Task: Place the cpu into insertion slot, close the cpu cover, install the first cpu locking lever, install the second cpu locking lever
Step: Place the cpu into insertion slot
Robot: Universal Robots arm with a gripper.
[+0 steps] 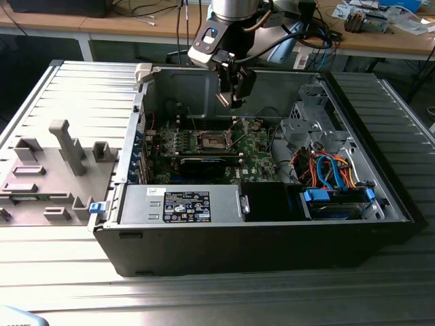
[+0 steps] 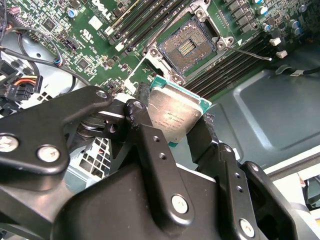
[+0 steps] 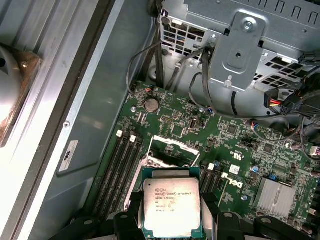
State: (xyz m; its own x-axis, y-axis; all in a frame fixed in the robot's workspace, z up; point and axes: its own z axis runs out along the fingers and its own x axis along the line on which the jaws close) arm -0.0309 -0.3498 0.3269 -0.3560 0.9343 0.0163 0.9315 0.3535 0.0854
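Exterior view: the hand (image 1: 234, 95) hangs inside the open computer case (image 1: 272, 238), above the green motherboard (image 1: 255, 153) and its insertion slot (image 1: 212, 141), apart from both.

Second wrist view: the fingers (image 2: 150, 145) are closed on the cpu (image 2: 175, 112), pinching two opposite edges with its metal top showing. The uncovered insertion slot (image 2: 186, 47) lies beyond, untouched.

First wrist view: the cpu (image 3: 172, 207) sits in the grip over the motherboard (image 3: 235, 135). The chip looks light, thin and stiff but delicate. An edge hold suits it, though the smooth rims could slip.
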